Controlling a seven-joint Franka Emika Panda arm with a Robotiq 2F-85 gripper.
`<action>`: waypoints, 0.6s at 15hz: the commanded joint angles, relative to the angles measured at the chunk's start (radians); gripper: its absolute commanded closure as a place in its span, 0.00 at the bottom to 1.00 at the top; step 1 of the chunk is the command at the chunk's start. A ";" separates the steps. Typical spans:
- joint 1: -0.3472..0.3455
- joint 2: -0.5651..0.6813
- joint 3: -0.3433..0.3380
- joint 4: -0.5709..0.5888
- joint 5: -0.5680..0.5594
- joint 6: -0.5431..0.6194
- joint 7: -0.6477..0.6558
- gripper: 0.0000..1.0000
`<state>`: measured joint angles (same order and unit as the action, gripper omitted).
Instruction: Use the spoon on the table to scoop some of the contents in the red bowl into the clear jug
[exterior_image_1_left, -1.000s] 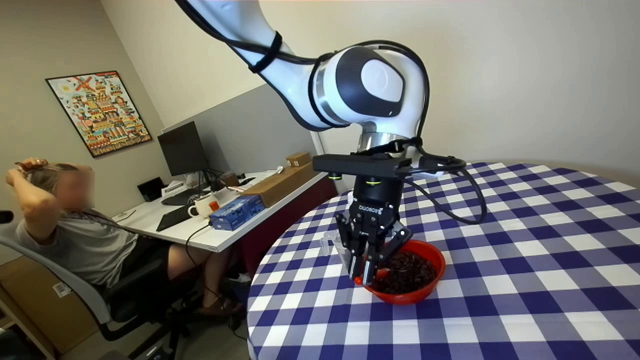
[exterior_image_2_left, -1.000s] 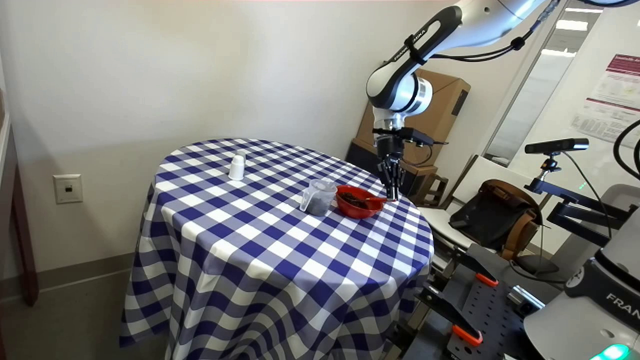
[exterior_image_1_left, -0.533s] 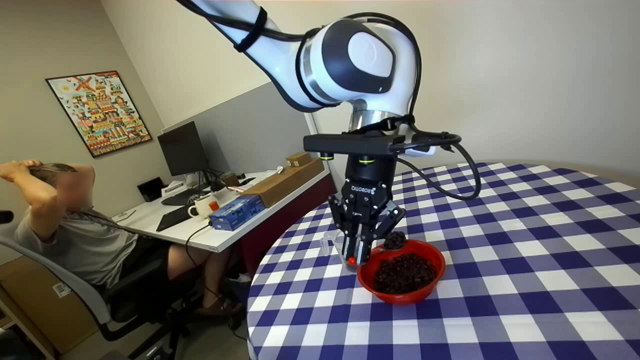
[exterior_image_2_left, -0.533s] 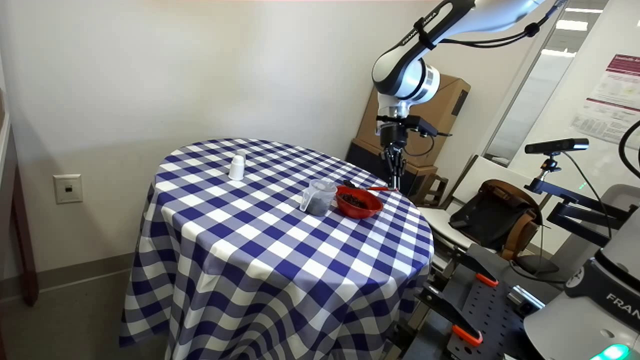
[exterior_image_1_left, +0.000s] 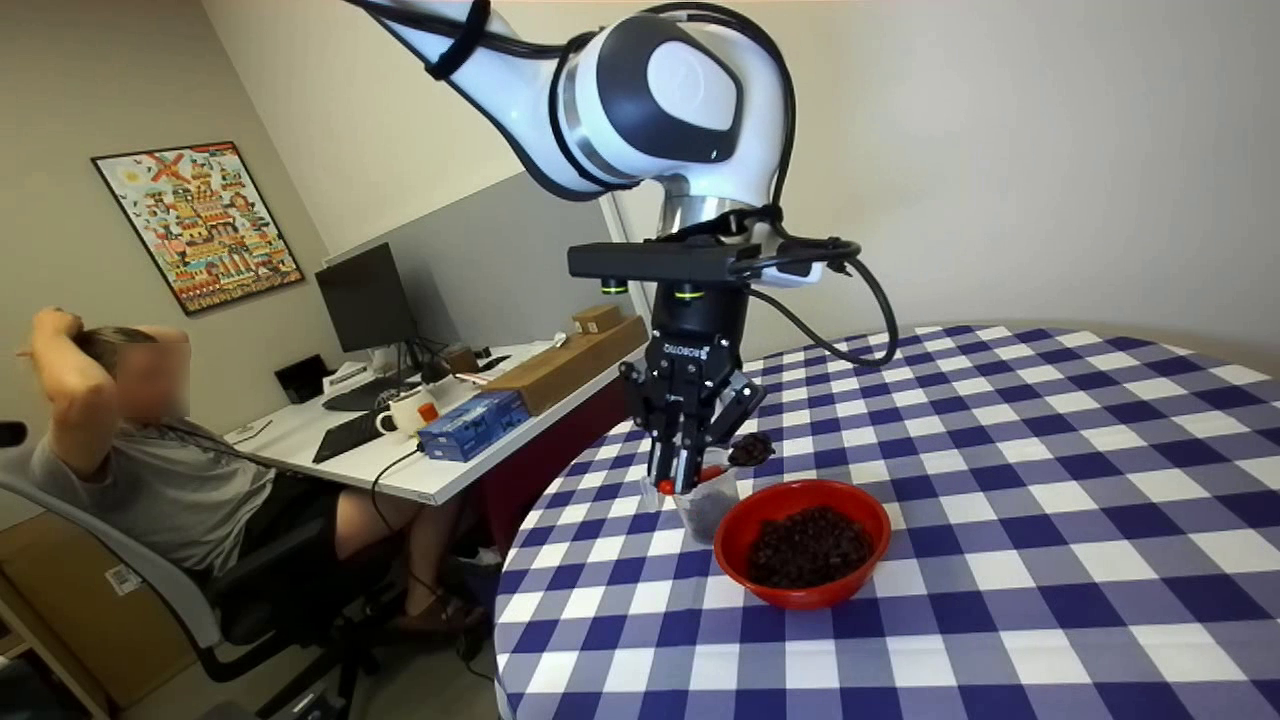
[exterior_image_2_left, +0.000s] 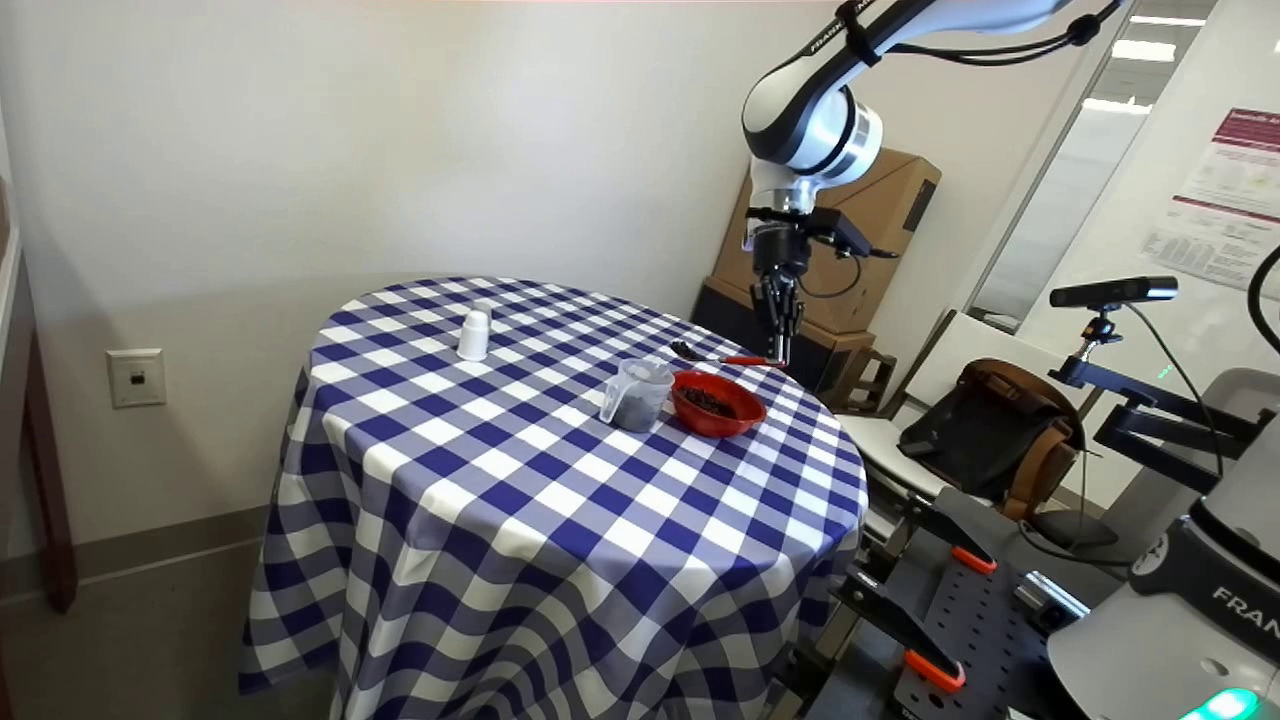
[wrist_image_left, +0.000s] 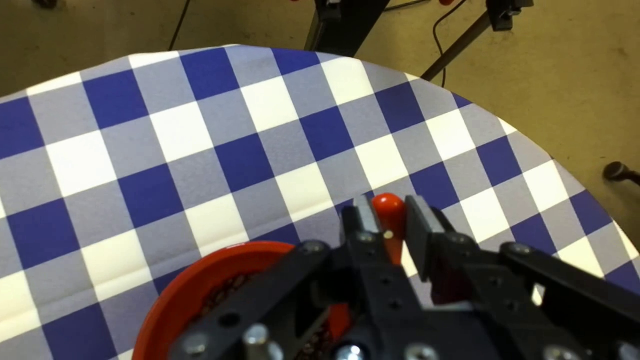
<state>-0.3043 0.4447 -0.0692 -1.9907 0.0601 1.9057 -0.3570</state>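
My gripper is shut on the red-orange handle of the spoon and holds it above the table. The handle's round end shows between the fingertips in the wrist view. The spoon lies roughly level and carries a dark heap of contents. In an exterior view the heap appears above the gap between jug and bowl. The red bowl holds more contents; its rim shows in the wrist view. The clear jug stands beside the bowl, with something dark low inside; the gripper partly covers it in an exterior view.
White stacked cups stand farther along the table. A desk with a blue box and a seated person are beside the table. Cardboard boxes and a chair with a bag stand behind the arm.
My gripper has lifted the spoon out of the contents in the bowl, now with a heap on it. It has risen and shifted left in an exterior view, towards the jug's side.
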 joint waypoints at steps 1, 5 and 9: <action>0.030 -0.026 0.003 -0.021 0.016 -0.009 -0.010 0.93; 0.068 -0.017 0.014 -0.019 0.005 0.001 0.004 0.93; 0.107 -0.010 0.028 -0.016 -0.005 0.009 0.015 0.93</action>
<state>-0.2236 0.4429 -0.0473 -1.9996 0.0597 1.9082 -0.3546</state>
